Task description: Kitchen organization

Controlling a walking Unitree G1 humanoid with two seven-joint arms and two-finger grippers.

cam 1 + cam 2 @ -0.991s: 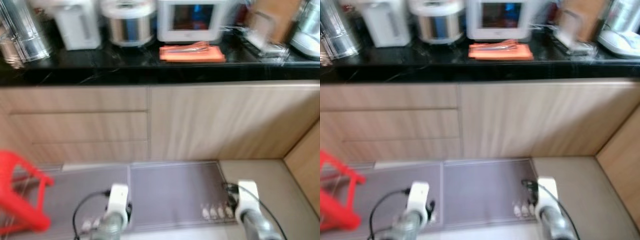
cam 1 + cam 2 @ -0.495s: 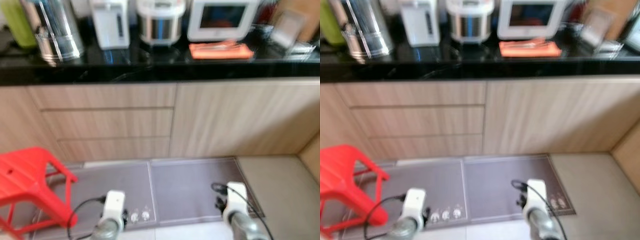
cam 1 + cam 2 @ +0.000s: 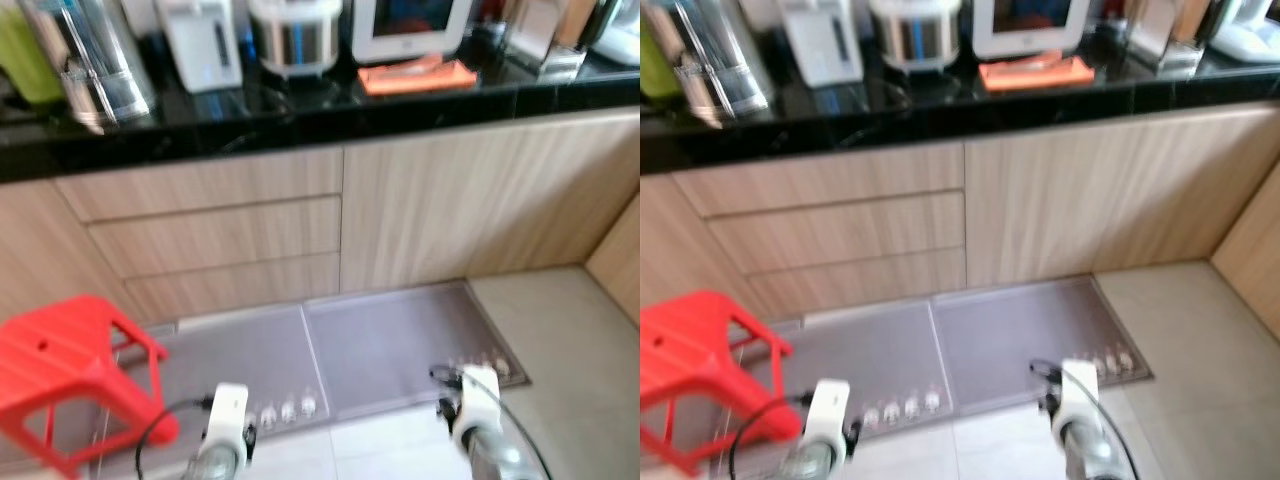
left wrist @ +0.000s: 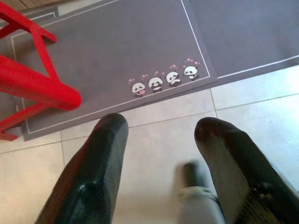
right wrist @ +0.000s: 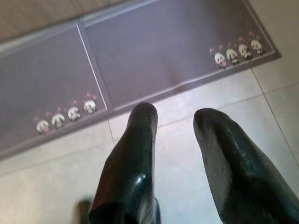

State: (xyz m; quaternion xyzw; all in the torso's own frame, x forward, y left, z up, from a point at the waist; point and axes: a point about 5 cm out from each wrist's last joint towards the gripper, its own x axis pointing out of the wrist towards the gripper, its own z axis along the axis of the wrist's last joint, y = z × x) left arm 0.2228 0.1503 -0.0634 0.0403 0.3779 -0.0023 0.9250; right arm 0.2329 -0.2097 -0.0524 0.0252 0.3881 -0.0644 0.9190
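Note:
A black countertop runs along the far side. On it stand a steel canister, a white water boiler, a rice cooker and a white appliance with a screen. An orange cloth with metal utensils lies in front of that appliance. Both arms hang low: left arm, right arm. My left gripper is open over the tile floor, nothing between its fingers. My right gripper is open too, above tiles beside the mat.
Wooden drawers and a cabinet door sit under the counter. Two grey panda mats lie on the floor before them. A red plastic stool stands at my left, close to the left arm. A wooden wall closes the right side.
The whole picture has shifted, so the camera has moved: the counter looks farther off and the red stool fills more of the left. Both arms still hang idle.

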